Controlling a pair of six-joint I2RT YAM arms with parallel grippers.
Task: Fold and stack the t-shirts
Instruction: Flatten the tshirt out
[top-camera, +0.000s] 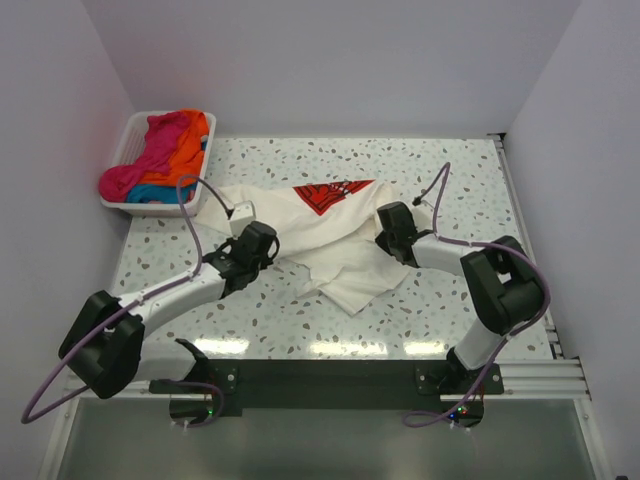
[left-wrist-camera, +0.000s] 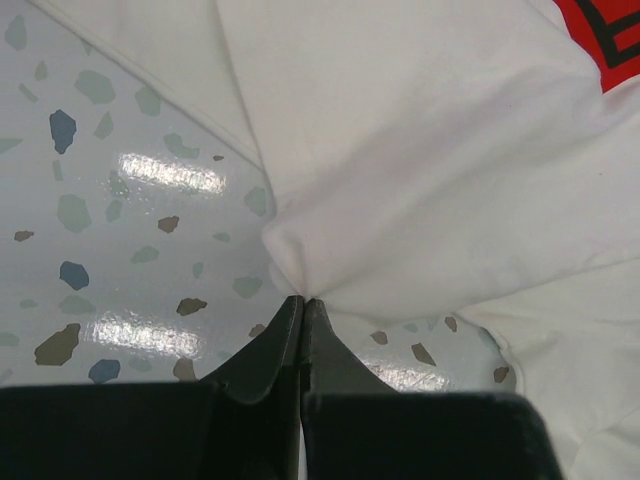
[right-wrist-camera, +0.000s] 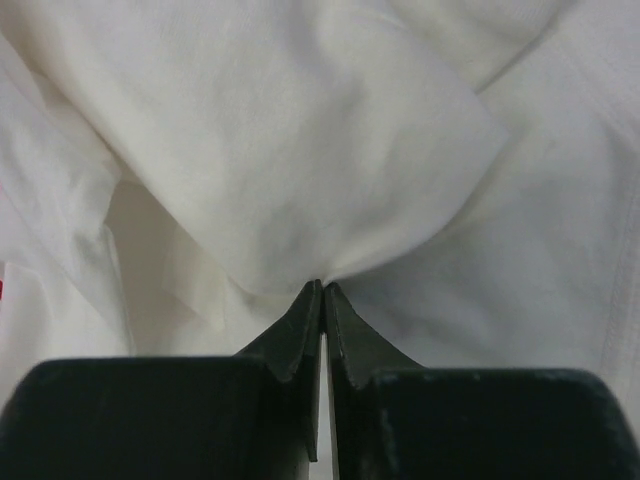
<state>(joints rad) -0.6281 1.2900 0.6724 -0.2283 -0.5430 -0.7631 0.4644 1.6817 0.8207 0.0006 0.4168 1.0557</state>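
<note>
Cloth first: the cream-white t-shirt (top-camera: 335, 245) lies rumpled and only partly spread in the middle of the speckled worktop (top-camera: 460, 190). Its red logo (top-camera: 330, 193) faces up on the far side, with folds hiding part of the print. I have hold of this shirt at two places. My left pincer (left-wrist-camera: 303, 300) sits at the shirt's left edge, the two tips pressed together on a small pucker of cloth. Creases fan out from that pinch, and bare worktop shows to the left of it and just beneath the hem. My right pincer (right-wrist-camera: 322, 285) is at the shirt's right side, low over the cloth. Its tips are drawn in to a thin slit with the fabric gathered to a point between them, and white folds fill everything around. Both arms reach in from the near edge and angle toward each other, with the shirt between them. Farther out, at the far left corner of the worktop, stands the white slatted basket (top-camera: 127, 138). A pink t-shirt (top-camera: 150, 160), an orange t-shirt (top-camera: 192, 140) and a blue t-shirt (top-camera: 150, 193) are heaped in it, the pink one spilling over the near left rim. The cream shirt's left edge comes close to the basket's near corner; whether they touch I cannot tell.
</note>
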